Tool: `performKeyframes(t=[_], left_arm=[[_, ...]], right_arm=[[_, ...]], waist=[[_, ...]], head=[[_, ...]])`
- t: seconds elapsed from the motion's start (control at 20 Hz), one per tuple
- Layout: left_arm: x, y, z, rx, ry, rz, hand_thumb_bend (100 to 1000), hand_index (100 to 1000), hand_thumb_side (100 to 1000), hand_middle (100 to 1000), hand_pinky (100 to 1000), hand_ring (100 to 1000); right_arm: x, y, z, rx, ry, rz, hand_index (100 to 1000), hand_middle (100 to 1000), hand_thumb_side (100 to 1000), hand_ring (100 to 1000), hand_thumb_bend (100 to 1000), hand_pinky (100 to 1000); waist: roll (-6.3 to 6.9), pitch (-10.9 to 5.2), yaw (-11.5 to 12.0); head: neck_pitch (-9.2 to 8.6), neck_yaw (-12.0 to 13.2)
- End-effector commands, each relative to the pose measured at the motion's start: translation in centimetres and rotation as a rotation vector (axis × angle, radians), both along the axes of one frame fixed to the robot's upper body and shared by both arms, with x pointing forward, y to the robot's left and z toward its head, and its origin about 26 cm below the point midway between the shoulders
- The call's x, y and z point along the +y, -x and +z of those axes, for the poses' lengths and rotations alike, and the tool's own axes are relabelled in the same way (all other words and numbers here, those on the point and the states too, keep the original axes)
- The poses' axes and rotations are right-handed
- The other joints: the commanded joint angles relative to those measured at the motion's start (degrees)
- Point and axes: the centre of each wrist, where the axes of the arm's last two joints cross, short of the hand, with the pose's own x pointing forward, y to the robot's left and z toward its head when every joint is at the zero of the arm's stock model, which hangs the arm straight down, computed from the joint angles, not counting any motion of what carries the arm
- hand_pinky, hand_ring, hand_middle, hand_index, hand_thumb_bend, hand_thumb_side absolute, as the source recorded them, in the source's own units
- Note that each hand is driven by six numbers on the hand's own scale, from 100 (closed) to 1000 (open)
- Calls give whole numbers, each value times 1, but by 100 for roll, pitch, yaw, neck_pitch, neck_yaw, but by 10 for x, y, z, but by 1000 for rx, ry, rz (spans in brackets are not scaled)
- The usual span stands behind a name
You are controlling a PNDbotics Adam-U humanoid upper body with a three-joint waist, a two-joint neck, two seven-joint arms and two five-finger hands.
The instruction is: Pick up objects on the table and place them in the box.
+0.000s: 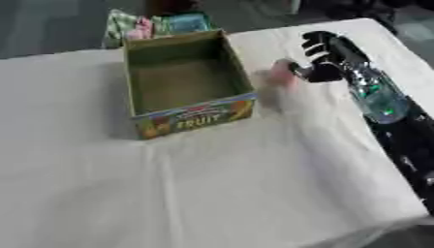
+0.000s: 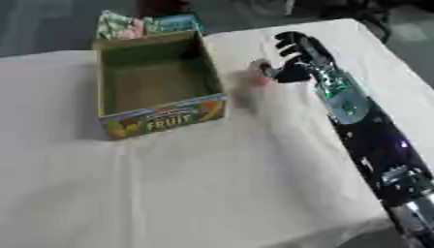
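Observation:
An open cardboard box (image 1: pixel 185 118) marked FRUIT stands on the white table at the upper left of centre; its inside looks empty. Just right of the box lies a small pink object (image 1: pixel 281 75), blurred. My right hand (image 1: pixel 324 57) reaches in from the right, beside the pink object, thumb close to or touching it, fingers spread and pointing left. The hand is open and does not enclose the object. My left hand shows in neither view.
Behind the box, at the table's far edge, lie colourful packets (image 1: pixel 152 25) in green, pink and blue. The white tablecloth (image 1: pixel 220 184) stretches wide in front. My right forearm (image 2: pixel 369 131) runs along the table's right edge.

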Motion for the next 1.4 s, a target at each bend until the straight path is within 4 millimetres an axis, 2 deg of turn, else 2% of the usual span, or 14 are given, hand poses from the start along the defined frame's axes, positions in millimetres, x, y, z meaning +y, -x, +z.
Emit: performKeyframes(t=[0.05,0.25,0.3,0.75,1.05,1.25,1.35,1.4], left_arm=[[2,0,5,-18,-8,-1,459,743,100,621,568,582],[2,0,5,-18,-8,-1,459,743,100,621,568,582],[2,0,5,-18,-8,-1,456,744,100,621,569,582],[1,0,5,-17,-9,-6,456,744,100,621,569,582],[1,0,5,-17,-9,-7,456,744,100,621,569,582],[1,1,5,-16,-9,-8,456,744,100,620,569,582],[1,1,5,-16,-8,-8,457,744,100,620,569,582],[1,1,5,-16,-8,-9,461,744,100,620,569,582]], right_arm=[[-10,-2,16,-3,54,-14,888,772,100,807,405,728],[-11,-4,14,6,62,-14,888,772,100,807,405,728],[-11,-5,12,18,64,-17,897,806,100,863,448,757],[-7,-18,0,84,76,-22,900,820,134,876,491,773],[1,-27,-5,106,91,-26,881,779,143,845,451,757],[5,-31,-10,107,110,-49,824,713,128,815,395,741],[6,-31,-12,104,120,-60,776,641,100,794,299,732],[6,-31,-12,103,127,-64,738,597,100,785,183,729]], waist=[[-8,-118,8],[-7,-119,9],[-7,-118,17],[-3,-123,30],[7,-128,48],[16,-132,58],[19,-133,58],[19,-134,56]], head=[[5,-14],[3,-12],[-2,-15],[-8,-43],[-24,-58],[-28,-75],[-30,-75],[-30,-76]])
